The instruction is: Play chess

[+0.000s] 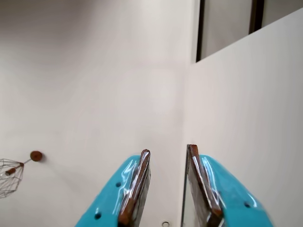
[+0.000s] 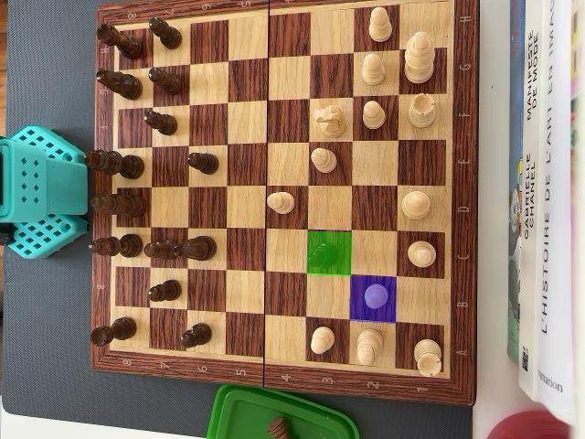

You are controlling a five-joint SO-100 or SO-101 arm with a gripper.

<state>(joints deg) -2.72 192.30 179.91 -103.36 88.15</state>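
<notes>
Two turquoise fingers [image 1: 137, 189] with brown pads fill the near edge of the wrist view, and the jaws [image 1: 168, 156] stand a little apart with nothing between them. Behind them are only pale walls, a dark window frame [image 1: 201, 28] at the far right, and a wire lamp shade [image 1: 9, 177] at the left.

From the overhead view, the chessboard [image 2: 279, 384] lies on a dark grey mat [image 2: 46, 320] on the counter. Dark pieces [image 2: 119, 165] stand in the left columns, mostly in two rows, with a few pieces further toward the centre. Light pieces [image 2: 419, 57] stand on the right half, several of them advanced. One square is coloured green [image 2: 328, 253] and covers a piece; the square diagonally to its lower right is purple [image 2: 373, 298] and also covers a piece. A turquoise part of the arm [image 2: 41, 197] sits just left of the board. Below the board is a green lid [image 2: 239, 416] carrying one dark piece [image 2: 277, 426]. Books [image 2: 548, 183] lie at the right.
</notes>
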